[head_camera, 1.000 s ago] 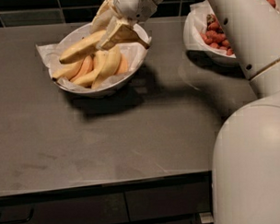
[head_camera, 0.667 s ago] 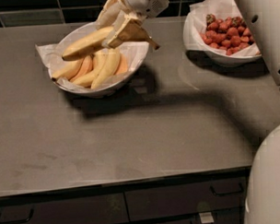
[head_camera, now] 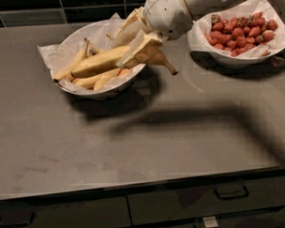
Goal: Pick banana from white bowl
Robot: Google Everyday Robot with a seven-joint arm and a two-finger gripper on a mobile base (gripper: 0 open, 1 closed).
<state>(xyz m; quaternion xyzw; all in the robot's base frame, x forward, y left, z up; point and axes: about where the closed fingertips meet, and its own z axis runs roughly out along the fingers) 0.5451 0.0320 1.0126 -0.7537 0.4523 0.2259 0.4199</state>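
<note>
Camera view shows the tool (head_camera: pixel 130 43) clamped on the banana (head_camera: pixel 157 58) above the white bowl's (head_camera: pixel 104 91) right rim; held near its middle, it could pivot and slip onto the desk (head_camera: pixel 134 149).

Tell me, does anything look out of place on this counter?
One brownish banana pokes out over the right rim of the white bowl, stem tip hanging above the counter, because the gripper is clamped on it. The strawberry bowl looks tidy.
</note>
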